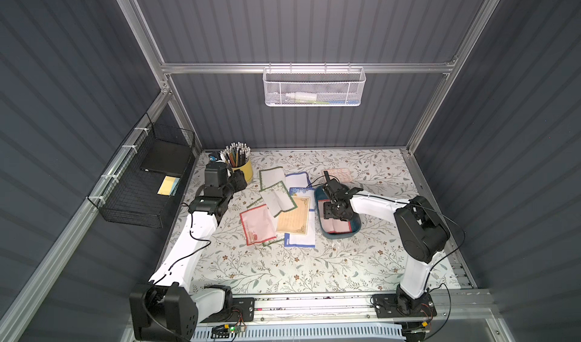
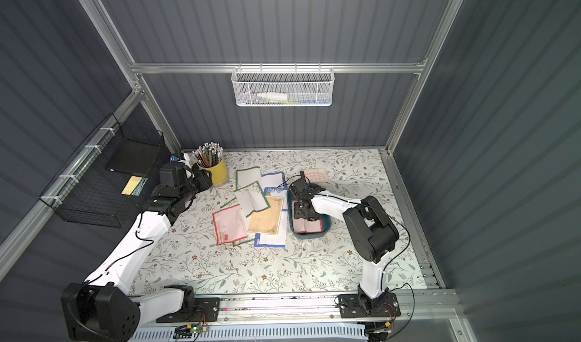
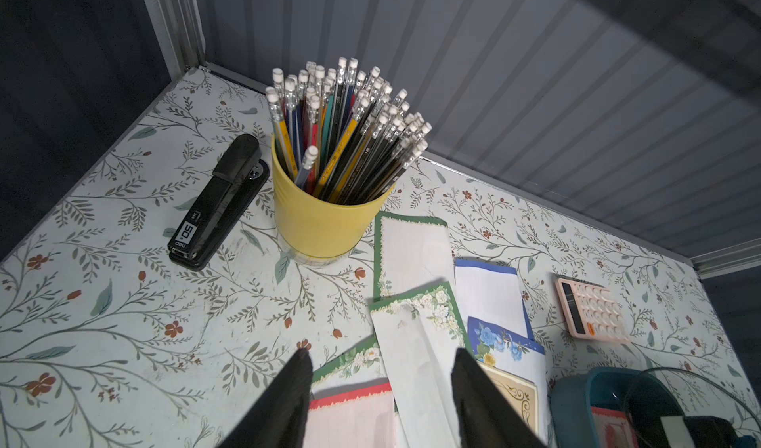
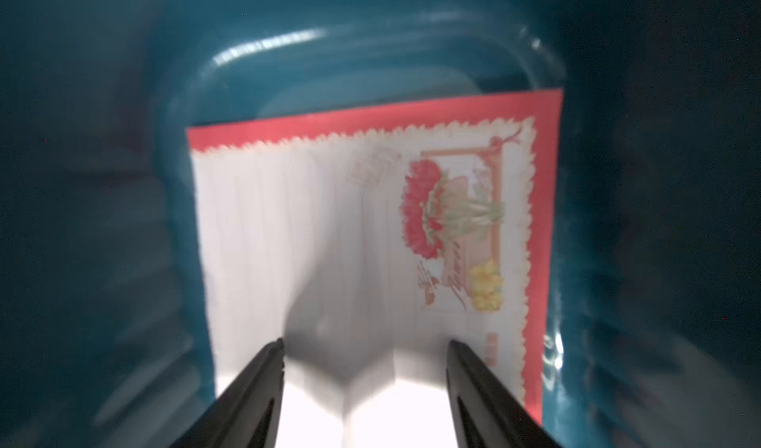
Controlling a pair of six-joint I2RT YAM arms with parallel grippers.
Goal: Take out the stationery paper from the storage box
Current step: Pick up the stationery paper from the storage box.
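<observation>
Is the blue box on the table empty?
No, a red-bordered sheet lies inside the box, as the right wrist view shows plainly.

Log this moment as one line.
right gripper: open, over red-bordered white letter sheet in dark teal plastic storage box | left gripper: open, beside loose sheets on table

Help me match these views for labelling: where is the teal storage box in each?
Both top views: storage box just right of centre, slightly low.
Left wrist: lower right corner.
Right wrist: its teal walls fill the frame, blurred.
Shared landmark: red-bordered sheet lying inside it.
</observation>
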